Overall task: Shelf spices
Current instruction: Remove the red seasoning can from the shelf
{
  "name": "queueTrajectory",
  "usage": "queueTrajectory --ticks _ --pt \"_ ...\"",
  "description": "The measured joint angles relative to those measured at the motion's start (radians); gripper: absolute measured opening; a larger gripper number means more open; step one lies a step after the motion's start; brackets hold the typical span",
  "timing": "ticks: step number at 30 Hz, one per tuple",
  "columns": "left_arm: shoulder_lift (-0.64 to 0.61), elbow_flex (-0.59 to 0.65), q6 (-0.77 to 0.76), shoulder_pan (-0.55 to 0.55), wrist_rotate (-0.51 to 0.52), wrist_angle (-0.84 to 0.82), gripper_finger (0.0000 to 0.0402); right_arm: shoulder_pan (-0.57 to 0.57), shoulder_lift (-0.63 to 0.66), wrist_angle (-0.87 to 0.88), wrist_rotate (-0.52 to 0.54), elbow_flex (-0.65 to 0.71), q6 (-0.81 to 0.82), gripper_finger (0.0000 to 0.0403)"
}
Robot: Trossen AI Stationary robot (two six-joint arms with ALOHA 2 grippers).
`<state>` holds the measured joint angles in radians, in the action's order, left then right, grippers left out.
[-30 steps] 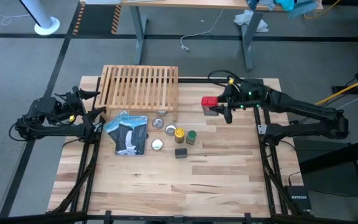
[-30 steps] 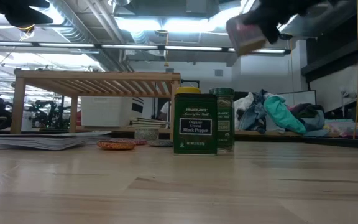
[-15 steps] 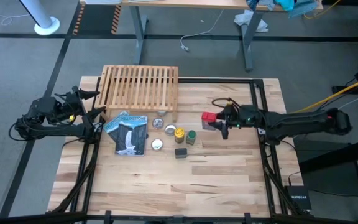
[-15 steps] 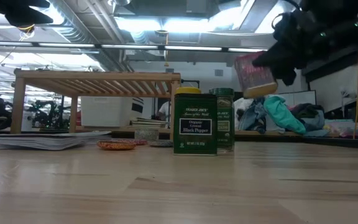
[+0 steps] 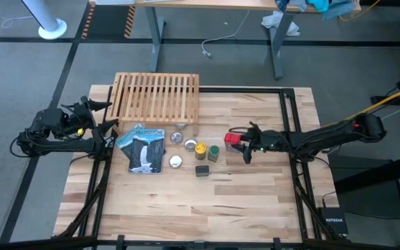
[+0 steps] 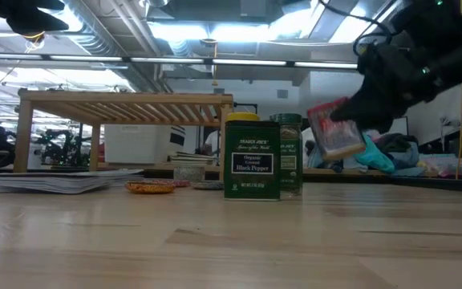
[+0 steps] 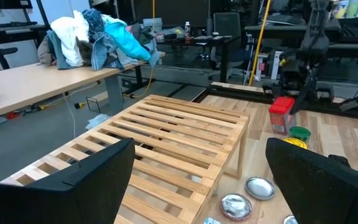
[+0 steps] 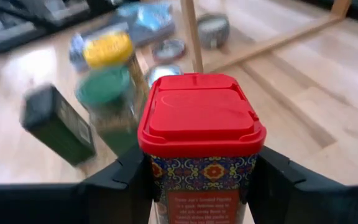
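Red tin (image 8: 201, 134) clamped between the two dark fingers (image 8: 120, 180) of the right gripper (image 5: 245, 144), lid toward the wrist camera, patterned label below the lid. Seen level from the table edge: tin (image 6: 334, 132) tilted, held off the tabletop (image 5: 242, 187), gripper (image 6: 375, 104) to the right of and above it. Seen from above: tin (image 5: 232, 138) just right of the green-capped jar (image 5: 214, 153), apart from it, right of the shelf's (image 5: 156, 97) near-right corner.

Yellow-capped jar (image 5: 201, 148) touching or nearly touching the green-capped jar on its left; black tin (image 5: 201, 170) upright just in front of the pair, label reading "Black Pepper" (image 6: 252, 163). All three standing on the tabletop, none on the shelf.

Bamboo-slatted shelf at the far side of the table, slats bare. Round silvery tins (image 5: 177, 138) and a blue-and-white packet (image 5: 144, 148) on the tabletop in front of it.

Left gripper (image 5: 99, 111) off the table's left edge, beside the shelf, fingers (image 7: 86, 171) spread wide, holding nothing.
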<state>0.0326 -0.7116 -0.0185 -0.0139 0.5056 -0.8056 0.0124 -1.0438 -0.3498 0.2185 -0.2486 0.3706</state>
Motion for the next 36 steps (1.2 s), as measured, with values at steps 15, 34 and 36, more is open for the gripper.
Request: queueTrajectory --ticks 15,34,36 --pt "0.000 0.000 0.000 0.000 0.000 0.000 0.0356 0.088 -0.365 -0.304 0.084 -0.004 0.027 0.0195" --pt "0.000 0.000 0.000 0.000 0.000 0.001 0.0356 0.086 -0.411 -0.249 -0.026 -0.005 0.124 0.0202" --pt "0.000 0.000 0.000 0.000 0.000 0.000 0.0356 0.086 -0.411 -0.250 -0.028 -0.005 0.123 0.0202"
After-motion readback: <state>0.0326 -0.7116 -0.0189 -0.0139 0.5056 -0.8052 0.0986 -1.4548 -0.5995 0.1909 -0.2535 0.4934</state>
